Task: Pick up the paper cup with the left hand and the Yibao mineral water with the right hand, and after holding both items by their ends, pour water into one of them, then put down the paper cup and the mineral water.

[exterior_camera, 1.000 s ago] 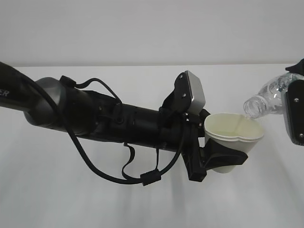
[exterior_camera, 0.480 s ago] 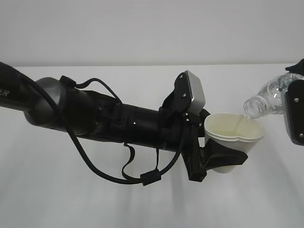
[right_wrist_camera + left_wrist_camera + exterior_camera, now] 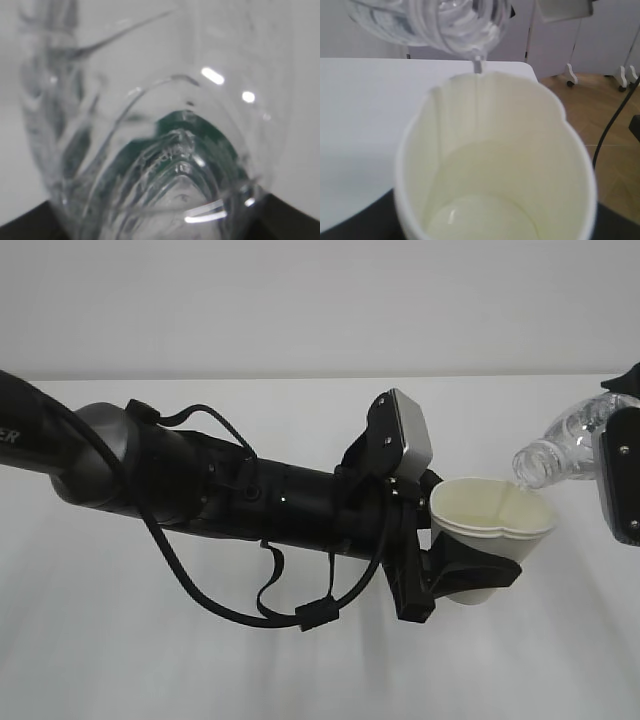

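Left arm: black tube, grey shoulder joint, looping black cables, grey-white wrist box, white lettering.

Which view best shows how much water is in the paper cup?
The left wrist view: it looks straight into the paper cup, showing a shallow pool at the bottom and a thin stream falling from the bottle. The exterior view shows only its rim and pale inside wall. The right wrist view shows no cup.

Right hand is cut by the exterior view's edge, hiding most of the Yibao mineral water. Up close the bottle blurs. Black fingers cover the paper cup's middle.
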You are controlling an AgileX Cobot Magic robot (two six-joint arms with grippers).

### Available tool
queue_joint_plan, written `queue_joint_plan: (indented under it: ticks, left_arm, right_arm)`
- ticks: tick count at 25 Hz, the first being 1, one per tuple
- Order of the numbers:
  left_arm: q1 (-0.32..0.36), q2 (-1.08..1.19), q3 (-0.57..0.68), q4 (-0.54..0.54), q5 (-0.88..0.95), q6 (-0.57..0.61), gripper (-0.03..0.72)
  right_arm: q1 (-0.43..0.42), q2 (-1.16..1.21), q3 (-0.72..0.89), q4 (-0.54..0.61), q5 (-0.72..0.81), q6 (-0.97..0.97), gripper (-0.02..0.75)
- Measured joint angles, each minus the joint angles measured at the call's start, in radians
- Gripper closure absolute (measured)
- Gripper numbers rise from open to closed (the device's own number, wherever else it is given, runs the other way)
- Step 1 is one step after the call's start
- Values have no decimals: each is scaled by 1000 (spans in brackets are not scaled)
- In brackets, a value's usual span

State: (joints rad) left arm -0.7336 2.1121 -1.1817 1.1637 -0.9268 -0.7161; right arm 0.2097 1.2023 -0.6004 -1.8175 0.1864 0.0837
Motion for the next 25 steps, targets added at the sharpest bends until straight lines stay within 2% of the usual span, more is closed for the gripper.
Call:
queue_joint_plan:
  ticks: [25]
  left_arm:
    - [0,0,0,0,0,0,270]
  right_arm:
    - [0,0,-1,0,0,-18,280]
